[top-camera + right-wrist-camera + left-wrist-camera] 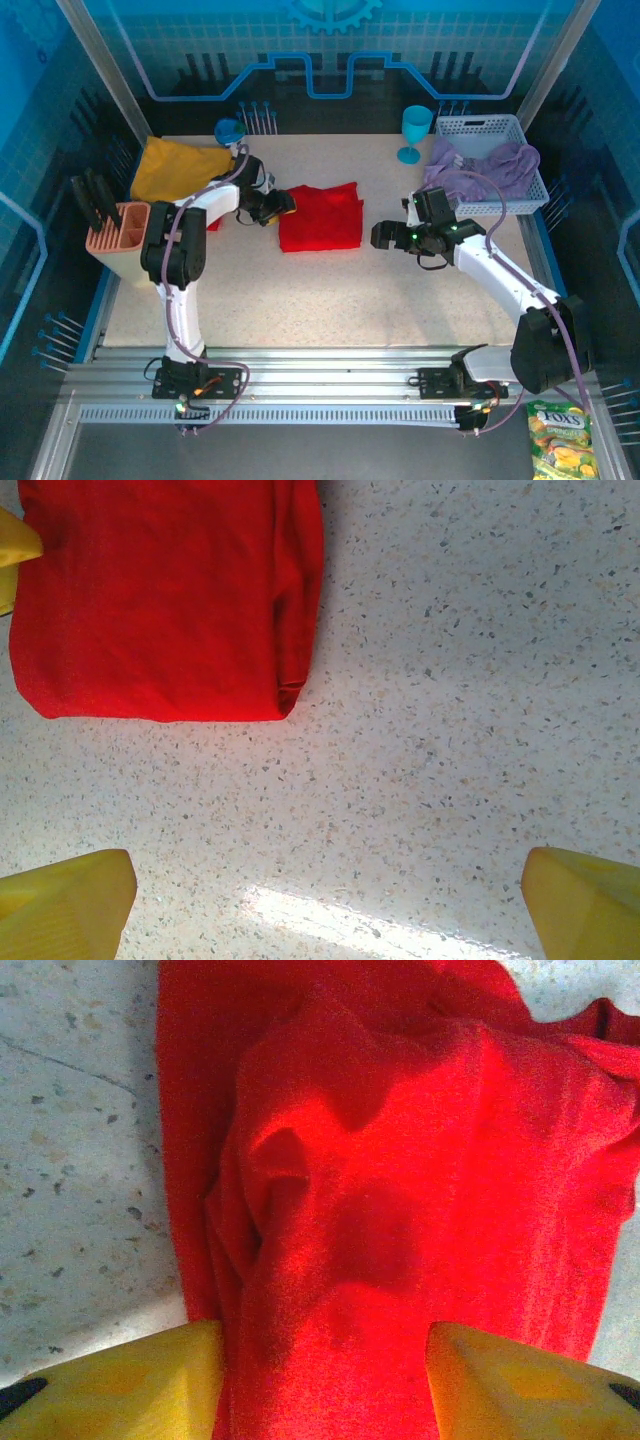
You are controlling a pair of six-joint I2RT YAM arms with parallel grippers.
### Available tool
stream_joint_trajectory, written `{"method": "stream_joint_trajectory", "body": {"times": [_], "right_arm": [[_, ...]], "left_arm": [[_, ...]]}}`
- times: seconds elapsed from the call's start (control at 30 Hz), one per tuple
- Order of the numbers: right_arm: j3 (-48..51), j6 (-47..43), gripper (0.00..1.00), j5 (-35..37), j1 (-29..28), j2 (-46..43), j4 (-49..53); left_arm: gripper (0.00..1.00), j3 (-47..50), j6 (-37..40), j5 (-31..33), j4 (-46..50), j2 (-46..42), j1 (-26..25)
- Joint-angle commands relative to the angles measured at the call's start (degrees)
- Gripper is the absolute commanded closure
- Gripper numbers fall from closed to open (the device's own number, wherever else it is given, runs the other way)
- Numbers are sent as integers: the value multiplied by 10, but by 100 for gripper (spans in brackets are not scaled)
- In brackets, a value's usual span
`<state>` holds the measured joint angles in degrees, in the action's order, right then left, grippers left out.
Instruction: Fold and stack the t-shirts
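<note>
A bright red t-shirt (320,218) lies folded in a rough rectangle at the table's middle. My left gripper (281,206) is at its left edge, open. In the left wrist view its yellow fingers (120,1380) stand wide apart over the rumpled red t-shirt (400,1210). My right gripper (384,237) hovers open just right of the shirt over bare table. The right wrist view has the red t-shirt (160,600) at top left, apart from the right gripper (325,900). A lavender t-shirt (478,166) spills from the basket. A mustard-yellow t-shirt (176,166) lies back left.
The white lattice basket (480,127) stands at the back right, with a blue goblet (414,130) beside it. A salmon rack (124,236) stands at the left edge. A blue cup (229,131) sits behind the yellow shirt. A snack bag (560,436) lies off the table, near right.
</note>
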<state>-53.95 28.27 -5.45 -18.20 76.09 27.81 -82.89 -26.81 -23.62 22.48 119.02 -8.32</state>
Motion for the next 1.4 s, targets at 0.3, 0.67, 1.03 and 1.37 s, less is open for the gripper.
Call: {"method": "stream_joint_trajectory", "body": {"times": [0.3,0.67,1.03,1.37], "right_arm": [[10,7,0,-18,11,10,-5],[9,6,0,-14,13,4,1],[7,5,0,-15,16,6,3],[9,5,0,-19,18,3,1]], "left_arm": [[43,-9,43,62,72,0,6],[44,-33,18,-12,56,36,6],[48,-45,1,-60,54,53,3],[49,-71,16,-58,81,65,-2]]}}
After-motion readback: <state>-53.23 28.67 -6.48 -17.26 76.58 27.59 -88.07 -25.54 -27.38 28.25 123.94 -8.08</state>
